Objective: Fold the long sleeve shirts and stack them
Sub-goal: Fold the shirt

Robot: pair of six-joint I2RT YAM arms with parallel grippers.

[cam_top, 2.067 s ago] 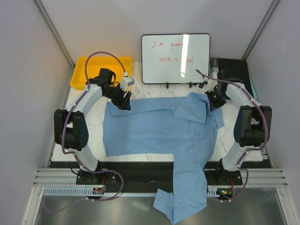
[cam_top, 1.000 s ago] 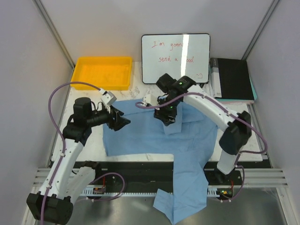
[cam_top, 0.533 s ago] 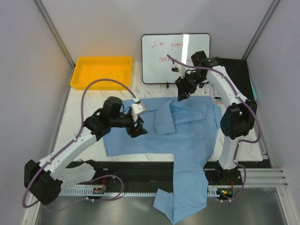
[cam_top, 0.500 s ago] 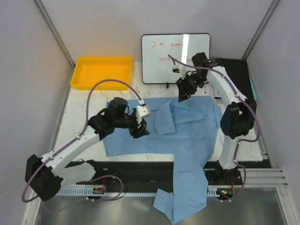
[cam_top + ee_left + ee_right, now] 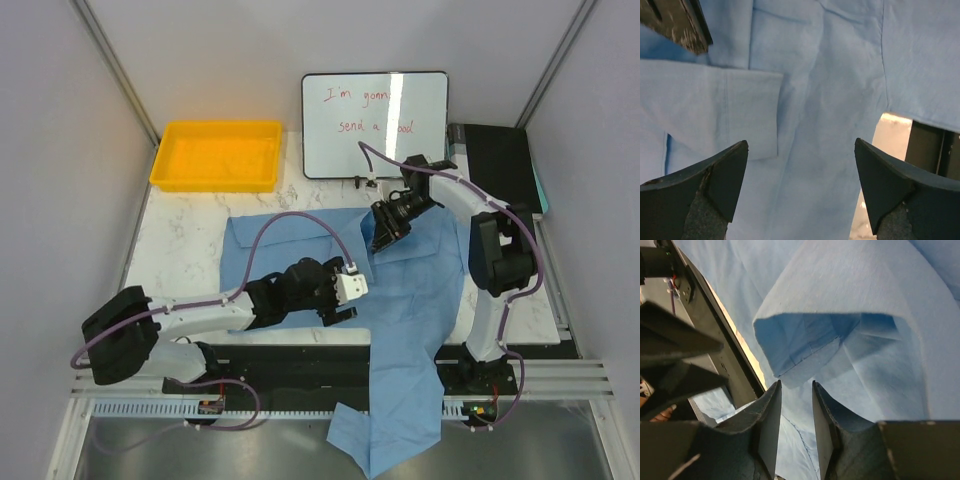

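Locate the light blue long sleeve shirt spread over the marble table, body running from 9 o'clock to 3 o'clock. Note one sleeve trailing off the near edge, long axis 12 to 6.

Find the left gripper low over the near hem. Read its fingers as spread wide, with nothing between them and only cloth below. Treat this arm as the nearer one to the hanging sleeve, which lies toward 5 o'clock from it.

Find the right gripper toward 1 o'clock of the shirt's middle. Observe only a narrow slit between its tips, with a rolled sleeve end just past them. Cannot tell whether the cloth edge is pinched, so do not assume a grip.

Note a flat cuff at 10 o'clock in the left wrist view.
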